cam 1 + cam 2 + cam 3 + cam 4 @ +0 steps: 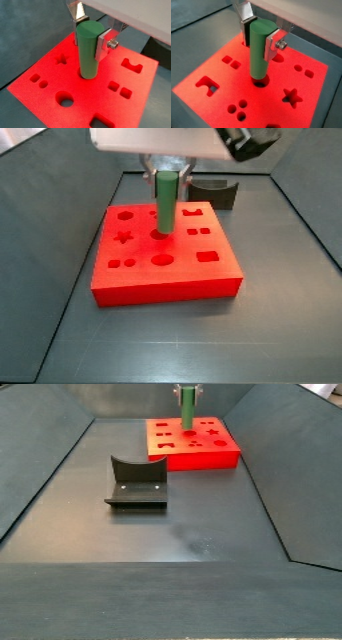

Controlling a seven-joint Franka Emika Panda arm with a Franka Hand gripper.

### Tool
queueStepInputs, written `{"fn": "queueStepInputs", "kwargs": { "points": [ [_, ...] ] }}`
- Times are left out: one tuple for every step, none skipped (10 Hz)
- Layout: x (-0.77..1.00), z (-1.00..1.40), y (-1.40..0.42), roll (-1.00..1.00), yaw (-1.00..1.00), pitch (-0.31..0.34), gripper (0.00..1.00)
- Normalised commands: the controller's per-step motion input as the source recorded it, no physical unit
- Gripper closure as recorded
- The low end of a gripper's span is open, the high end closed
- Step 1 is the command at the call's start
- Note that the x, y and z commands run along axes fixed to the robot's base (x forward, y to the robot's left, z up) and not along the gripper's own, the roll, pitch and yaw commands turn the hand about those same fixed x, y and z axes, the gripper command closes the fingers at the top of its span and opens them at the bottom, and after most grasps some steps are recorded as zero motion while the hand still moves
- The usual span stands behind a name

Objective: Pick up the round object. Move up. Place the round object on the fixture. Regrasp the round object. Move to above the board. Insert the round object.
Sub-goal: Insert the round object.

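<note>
Operator, the arm was almost wholly cut off: in a side view only a pale housing showed along the top edge, with the gripper's fingers below it, and in another side view the gripper [189, 389] was clipped by the frame, so only the peg's shaft could be seen there.

The board [214, 278] lay flat on the dark floor, its red top cut with circles, squares, a star and notched shapes. In both wrist views one of its corners ran out of frame, and several holes at the edges were only partly visible.

The fixture [135, 482] stood well apart from the board on bare floor; in a side view it [214, 194] sat behind the board, partly hidden by it.

The gripper [92, 32] hung over the board's middle, its 2 silver fingers [272, 44] pinching the round object [88, 50] near its upper end. That green peg stood upright with its lower end at a round hole; the peg [259, 50] covered only part of the hole's rim.
</note>
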Motion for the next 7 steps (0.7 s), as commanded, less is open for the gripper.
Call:
{"fn": "queueStepInputs", "kwargs": {
  "points": [
    [-0.05, -0.31, 0.0, 0.0, 0.0, -0.017, 1.0],
    [0.0, -0.16, 0.0, 0.0, 0.0, 0.0, 1.0],
    [0.0, 0.03, 0.07, -0.01, 0.0, 0.027, 1.0],
    [0.0, 0.03, 0.05, -0.01, 0.0, 0.0, 1.0],
    [0.01, -0.03, 0.0, 0.01, 0.0, 0.0, 1.0],
    [0.07, -0.1, 0.0, 0.02, 0.0, 0.0, 1.0],
    [0.1, -0.21, 0.0, 0.03, 0.0, 0.0, 1.0]
  ]
}}
